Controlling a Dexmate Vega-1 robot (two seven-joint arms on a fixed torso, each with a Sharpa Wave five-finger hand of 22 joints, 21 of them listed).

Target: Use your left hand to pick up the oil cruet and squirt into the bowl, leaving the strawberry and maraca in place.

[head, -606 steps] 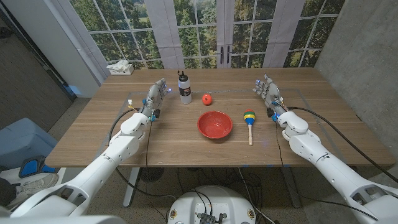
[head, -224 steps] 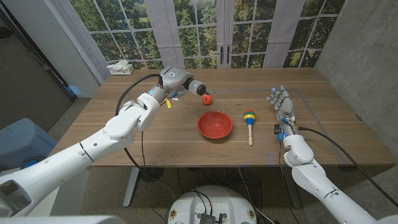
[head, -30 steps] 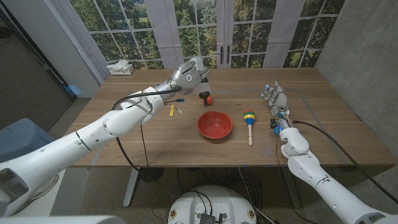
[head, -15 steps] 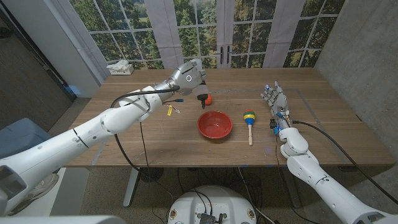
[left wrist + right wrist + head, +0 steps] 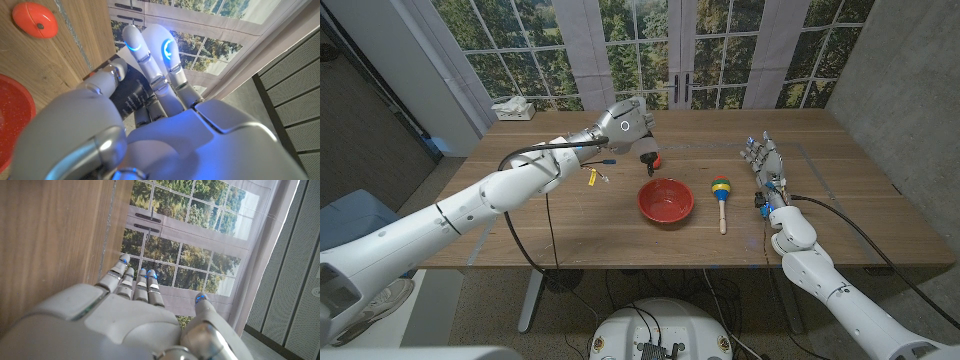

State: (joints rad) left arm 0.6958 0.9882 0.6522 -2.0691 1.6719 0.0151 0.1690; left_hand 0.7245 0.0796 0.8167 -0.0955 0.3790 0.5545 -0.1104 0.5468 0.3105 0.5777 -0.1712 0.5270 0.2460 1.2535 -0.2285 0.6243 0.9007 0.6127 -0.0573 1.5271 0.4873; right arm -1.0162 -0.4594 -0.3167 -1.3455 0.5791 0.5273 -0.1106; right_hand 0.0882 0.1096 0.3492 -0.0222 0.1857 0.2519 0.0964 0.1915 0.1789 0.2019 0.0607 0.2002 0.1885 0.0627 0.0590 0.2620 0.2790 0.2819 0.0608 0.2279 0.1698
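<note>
My left hand (image 5: 624, 122) grips the oil cruet (image 5: 644, 153) above the table, behind the red bowl (image 5: 666, 201). The cruet is tipped, its black spout pointing down beside the strawberry (image 5: 658, 160), short of the bowl's far rim. In the left wrist view my fingers (image 5: 150, 55) wrap the cruet's dark label (image 5: 131, 93), with the strawberry (image 5: 36, 20) and the bowl's rim (image 5: 12, 120) beyond. The maraca (image 5: 722, 190) lies right of the bowl. My right hand (image 5: 765, 160) stands on the table's right side, fingers apart, holding nothing; its back (image 5: 135, 320) shows in the right wrist view.
A small yellow object (image 5: 595, 178) with wires hangs from my left wrist. A tissue box (image 5: 513, 108) sits at the far left corner. Cables trail off the table's front edge on both sides.
Since the earliest frame my left hand has lifted the cruet from the table and tipped it near the strawberry. Over the last second it has barely moved. The right hand is still.
</note>
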